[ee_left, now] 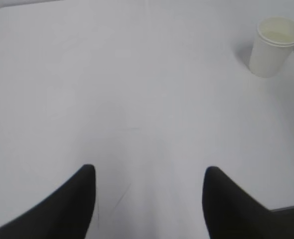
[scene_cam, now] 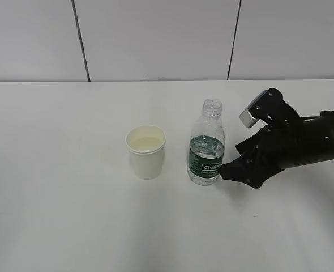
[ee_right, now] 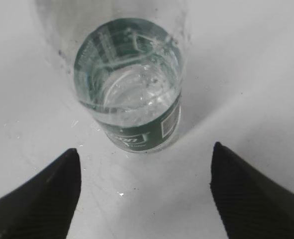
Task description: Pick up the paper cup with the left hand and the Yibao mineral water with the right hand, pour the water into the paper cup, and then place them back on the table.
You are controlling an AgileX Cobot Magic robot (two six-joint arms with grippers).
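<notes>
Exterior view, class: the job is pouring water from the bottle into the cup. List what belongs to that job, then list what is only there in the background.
Belongs to the job:
cup
bottle
right gripper, jaws open beside the bottle
table

Just there:
wall behind the table; nothing else lies loose on the table

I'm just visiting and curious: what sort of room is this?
Probably a robot test bench: a bare white table against plain panelled wall, holding only a paper cup, an open water bottle, and a black robot arm.
</notes>
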